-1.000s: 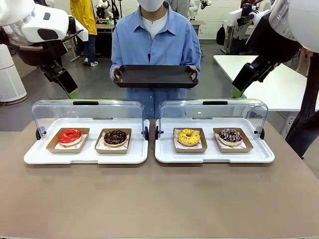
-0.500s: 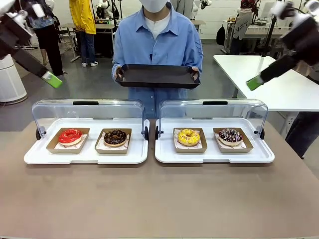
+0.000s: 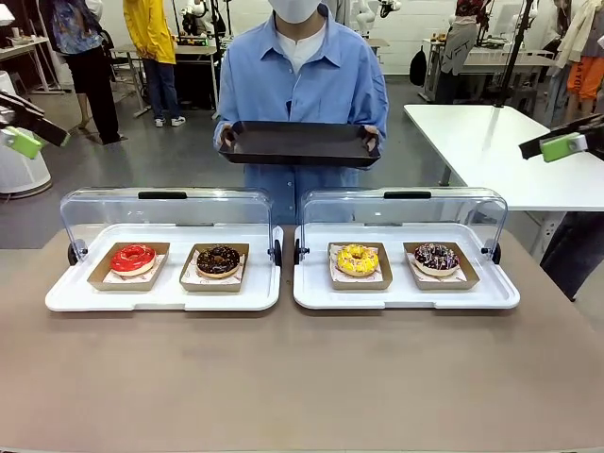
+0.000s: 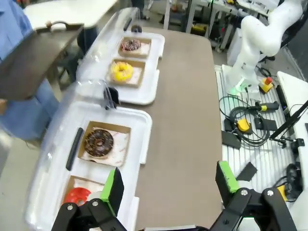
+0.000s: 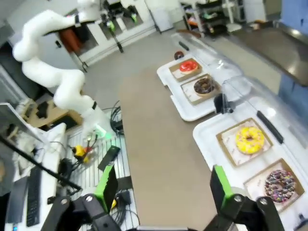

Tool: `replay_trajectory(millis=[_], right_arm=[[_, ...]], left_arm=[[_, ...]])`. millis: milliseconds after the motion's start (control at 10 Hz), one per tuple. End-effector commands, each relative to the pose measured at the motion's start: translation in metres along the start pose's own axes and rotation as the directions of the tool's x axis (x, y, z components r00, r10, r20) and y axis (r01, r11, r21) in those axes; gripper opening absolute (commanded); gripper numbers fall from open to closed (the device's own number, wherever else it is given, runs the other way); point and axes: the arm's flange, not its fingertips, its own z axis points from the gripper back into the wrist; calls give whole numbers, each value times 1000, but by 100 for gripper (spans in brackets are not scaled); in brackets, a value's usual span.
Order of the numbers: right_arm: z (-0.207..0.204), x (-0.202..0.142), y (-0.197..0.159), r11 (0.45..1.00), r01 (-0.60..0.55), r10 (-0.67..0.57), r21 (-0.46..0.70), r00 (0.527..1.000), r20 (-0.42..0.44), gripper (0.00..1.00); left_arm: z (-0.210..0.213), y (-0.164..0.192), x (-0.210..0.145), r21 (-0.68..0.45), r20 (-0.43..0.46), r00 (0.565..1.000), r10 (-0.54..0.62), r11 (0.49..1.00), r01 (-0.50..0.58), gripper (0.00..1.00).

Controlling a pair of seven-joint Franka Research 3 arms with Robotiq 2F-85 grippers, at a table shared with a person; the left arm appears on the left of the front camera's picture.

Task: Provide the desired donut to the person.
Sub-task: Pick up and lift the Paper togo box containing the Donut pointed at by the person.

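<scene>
Table (image 3: 302, 377) trays (image 3: 66, 300) hold two boxed donuts (image 3: 357, 259) each; left hand (image 4: 171, 182) and right hand (image 5: 162, 185) gape empty.

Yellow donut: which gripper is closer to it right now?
Right. The right gripper hangs high beyond the right tray, which holds the yellow donut; the left gripper hangs high beyond the left tray, on the other side.

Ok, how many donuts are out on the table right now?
4. The red donut and chocolate donut sit in the left case; the yellow donut and sprinkled donut sit in the right case. None looks hidden.
</scene>
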Motion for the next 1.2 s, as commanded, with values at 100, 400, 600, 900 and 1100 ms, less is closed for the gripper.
replay_trajectory(millis=[100,400,600,900,1100], right_arm=[[12,-18,-26,998,-59,59,-4,998,6,100],[19,-29,-26,996,-85,85,-10,996,16,100],[21,-30,-23,996,-87,87,-18,996,18,100],[23,-29,-22,996,-90,90,-24,996,8,100],[21,-25,-21,995,-92,91,-33,996,-10,100]], left_arm=[[8,13,-24,-30,137,988,-68,997,73,100],[22,12,-45,-73,233,969,-81,992,100,100],[29,15,-53,-95,257,964,-70,991,98,100],[36,10,-57,-77,240,968,-75,992,96,100],[36,7,-59,-45,215,973,-80,995,91,100]])
